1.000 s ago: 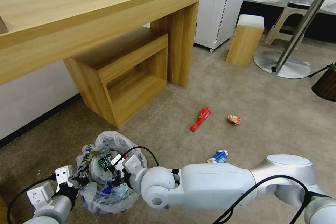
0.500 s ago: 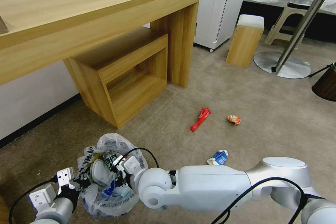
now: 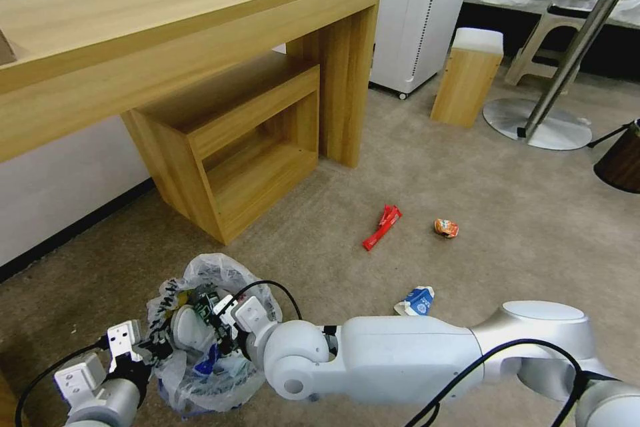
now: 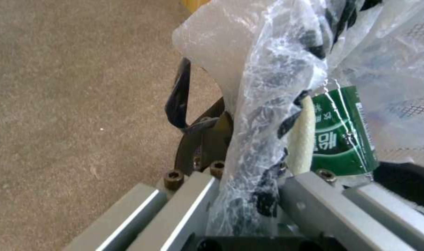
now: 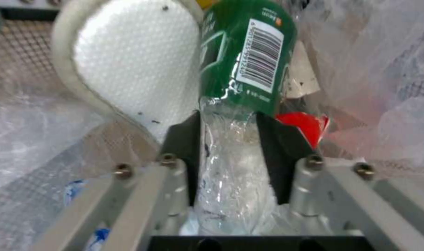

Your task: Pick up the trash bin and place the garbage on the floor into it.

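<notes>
The trash bin point(image 3: 200, 373), lined with a crinkled clear bag, is at the lower left of the head view. My left gripper point(image 3: 152, 350) is shut on its bag-covered rim point(image 4: 263, 139). My right gripper point(image 3: 223, 332) reaches into the bin and is opening around the clear body of a green-labelled bottle point(image 5: 242, 59), still between the black pads point(image 5: 184, 150). A white slipper point(image 5: 133, 66) and a piece of red wrapper point(image 5: 302, 127) lie in the bin beside it. On the carpet lie a red wrapper point(image 3: 381, 227), an orange wrapper point(image 3: 446, 227) and a blue-white carton point(image 3: 417, 299).
A long wooden desk point(image 3: 200, 27) with a low shelf unit point(image 3: 247, 140) stands at the left against the wall. Farther back are a white appliance point(image 3: 420, 13), a wooden stool point(image 3: 467, 77) and a round table's metal base point(image 3: 537, 123). A brown bin point(image 3: 620, 160) is at the right edge.
Both arms and the bin have sunk slightly toward me. The right gripper has begun to open around the bottle inside the bin. The litter on the carpet has not moved.
</notes>
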Tool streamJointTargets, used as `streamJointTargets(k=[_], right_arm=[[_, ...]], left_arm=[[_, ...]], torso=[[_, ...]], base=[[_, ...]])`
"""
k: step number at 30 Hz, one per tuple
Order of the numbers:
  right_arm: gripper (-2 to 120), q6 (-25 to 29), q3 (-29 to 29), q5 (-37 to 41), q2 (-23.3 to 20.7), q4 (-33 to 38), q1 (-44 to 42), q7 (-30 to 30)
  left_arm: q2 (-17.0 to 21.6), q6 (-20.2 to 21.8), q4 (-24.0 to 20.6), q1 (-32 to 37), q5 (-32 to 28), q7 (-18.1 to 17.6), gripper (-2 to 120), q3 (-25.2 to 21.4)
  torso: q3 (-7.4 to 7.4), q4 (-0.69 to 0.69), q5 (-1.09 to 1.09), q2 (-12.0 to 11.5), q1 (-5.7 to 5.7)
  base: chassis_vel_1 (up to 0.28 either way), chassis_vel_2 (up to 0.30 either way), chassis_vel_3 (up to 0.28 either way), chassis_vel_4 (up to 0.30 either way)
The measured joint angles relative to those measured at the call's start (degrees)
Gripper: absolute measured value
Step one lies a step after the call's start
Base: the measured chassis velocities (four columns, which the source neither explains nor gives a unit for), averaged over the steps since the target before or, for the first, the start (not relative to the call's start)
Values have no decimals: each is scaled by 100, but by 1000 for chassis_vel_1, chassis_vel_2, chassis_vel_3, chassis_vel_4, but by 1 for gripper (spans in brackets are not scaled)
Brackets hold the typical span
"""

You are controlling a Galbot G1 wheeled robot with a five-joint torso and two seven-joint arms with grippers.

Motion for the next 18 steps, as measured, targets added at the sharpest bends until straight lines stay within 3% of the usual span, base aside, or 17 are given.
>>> streamJointTargets(k=[1,3,8,11,18], right_arm=[[41,2,6,0,-19,41,-1,0],[50,-1,21,-1,-44,93,0,-4],[65,-24,71,-3,-100,224,14,-14],[80,176,107,-186,-170,325,44,-342],[99,670,98,-569,-241,324,60,-956]], left_arm=[[-8,0,-3,10,6,0,0,0],[-22,0,-6,24,21,0,0,-1],[-64,-3,-6,47,53,6,0,-2],[-109,-4,-4,40,75,8,0,-2],[-160,-5,-9,37,92,8,0,10]], torso=[[0,0,0,0,0],[0,0,0,0,0],[0,0,0,0,0],[0,0,0,0,0],[0,0,0,0,0]], base=[[0,0,0,0],[0,0,0,0],[0,0,0,0],[0,0,0,0],[0,0,0,0]])
